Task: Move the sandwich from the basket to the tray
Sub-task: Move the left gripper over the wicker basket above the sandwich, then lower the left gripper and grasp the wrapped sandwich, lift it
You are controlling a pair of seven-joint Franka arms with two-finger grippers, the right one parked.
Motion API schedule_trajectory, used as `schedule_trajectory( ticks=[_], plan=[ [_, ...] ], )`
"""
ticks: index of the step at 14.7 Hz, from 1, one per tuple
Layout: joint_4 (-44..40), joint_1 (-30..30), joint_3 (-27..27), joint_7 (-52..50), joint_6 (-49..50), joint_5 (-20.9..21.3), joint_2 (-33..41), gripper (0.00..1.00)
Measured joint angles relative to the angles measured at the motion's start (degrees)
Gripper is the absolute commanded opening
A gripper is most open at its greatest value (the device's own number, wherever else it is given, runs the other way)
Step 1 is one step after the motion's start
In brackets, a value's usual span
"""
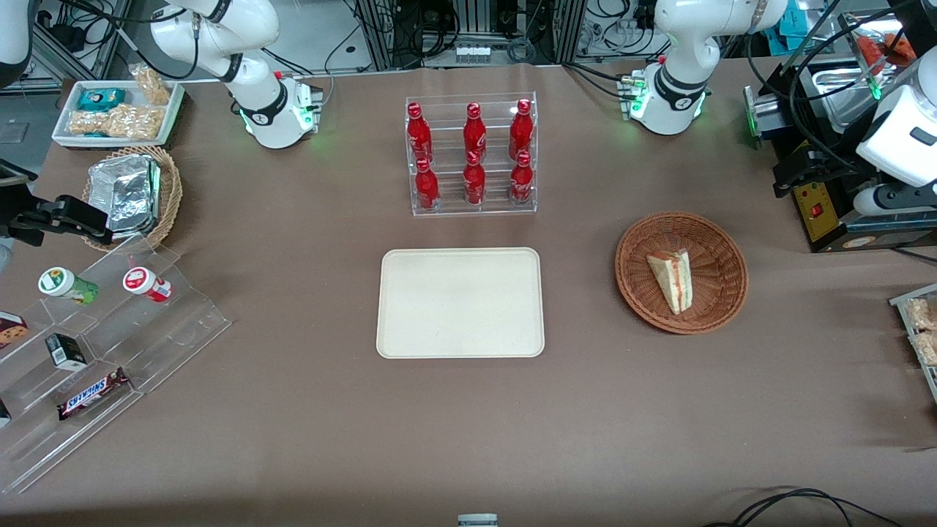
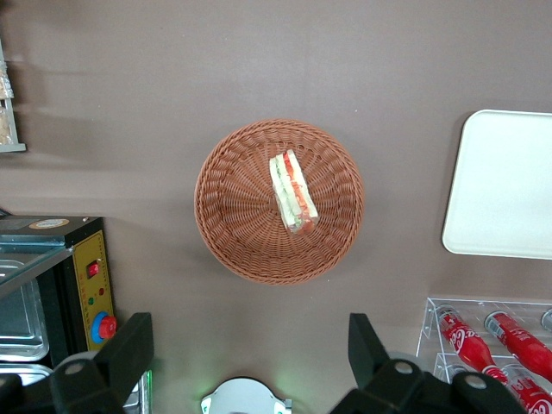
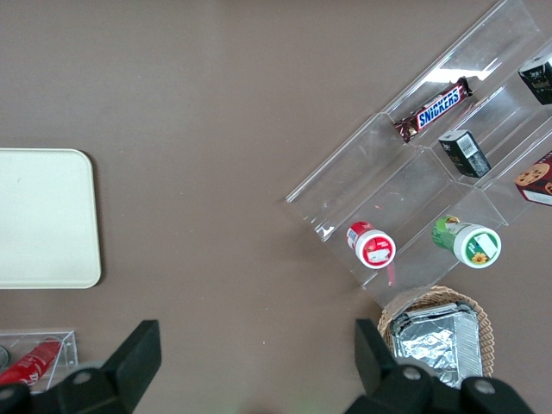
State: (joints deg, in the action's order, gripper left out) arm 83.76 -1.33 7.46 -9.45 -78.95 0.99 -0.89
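Observation:
The sandwich (image 1: 673, 278) (image 2: 293, 191), a pale bread wedge with red-orange and green layers, lies on its side in the round reddish-brown basket (image 1: 629, 241) (image 2: 224, 216). The cream tray (image 1: 460, 301) (image 2: 504, 185) sits bare on the table beside the basket, toward the parked arm's end. My gripper (image 1: 794, 176) (image 2: 250, 326) hangs high above the table, off the basket's rim toward the working arm's end and farther from the front camera than the basket. Its fingers (image 2: 138, 332) stand wide open with nothing between them.
A clear rack of red bottles (image 1: 472, 157) stands farther from the front camera than the tray. A black box with a yellow panel and red button (image 1: 820, 208) stands close to the basket under the gripper. A stepped acrylic shelf (image 1: 110, 329) and a tan foil-packet basket (image 1: 135, 194) lie toward the parked arm's end.

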Motion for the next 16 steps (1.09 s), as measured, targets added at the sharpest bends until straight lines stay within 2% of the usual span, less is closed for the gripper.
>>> schedule_trajectory(
  ticks=[5,8,11,16],
  plan=[
    [0.22,0.04,-0.05,0.0,0.06,0.0,0.08,1.0],
    [3.89,0.04,-0.17,-0.02,-1.11,0.0,0.02,1.0],
    [13.16,0.03,-0.32,-2.26,-9.85,0.0,-0.25,1.0],
    [30.78,0.05,-0.35,-17.46,-29.0,-0.01,-0.93,1.0]
  ],
)
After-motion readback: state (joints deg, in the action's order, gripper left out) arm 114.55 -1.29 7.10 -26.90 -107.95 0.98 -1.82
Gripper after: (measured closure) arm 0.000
